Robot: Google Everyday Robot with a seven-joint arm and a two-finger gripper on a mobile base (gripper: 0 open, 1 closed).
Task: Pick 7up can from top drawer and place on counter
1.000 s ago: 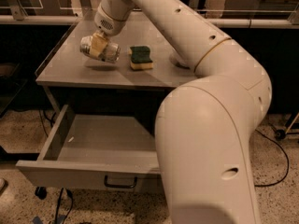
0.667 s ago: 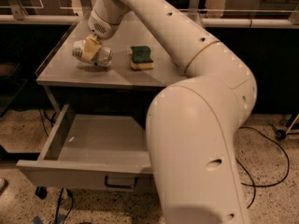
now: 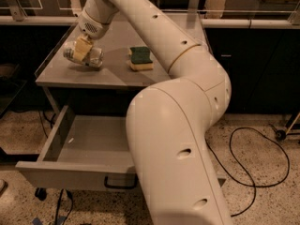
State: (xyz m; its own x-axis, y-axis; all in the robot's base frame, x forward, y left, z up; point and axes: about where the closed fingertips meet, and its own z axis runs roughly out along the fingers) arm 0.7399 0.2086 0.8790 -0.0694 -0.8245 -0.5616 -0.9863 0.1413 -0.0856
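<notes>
The 7up can [image 3: 91, 56], silvery and dented, lies on its side at the left of the counter [image 3: 117, 74]. My gripper [image 3: 82, 49] reaches down from the white arm and is shut on the can, its pale fingers [image 3: 81, 47] clamped across the can's middle. The can rests at or just above the counter surface. The top drawer [image 3: 84, 142] stands pulled open below the counter; its visible left part holds nothing, and its right part is hidden behind my arm. Its dark handle [image 3: 121, 183] shows on the front panel.
A green and yellow sponge [image 3: 140, 58] lies on the counter to the right of the can. My large white arm [image 3: 178, 139] covers the right half of the drawer. A black cable [image 3: 253, 172] loops on the speckled floor at the right.
My gripper has carried the can further left across the counter and a little lower. The sponge and the drawer have not moved.
</notes>
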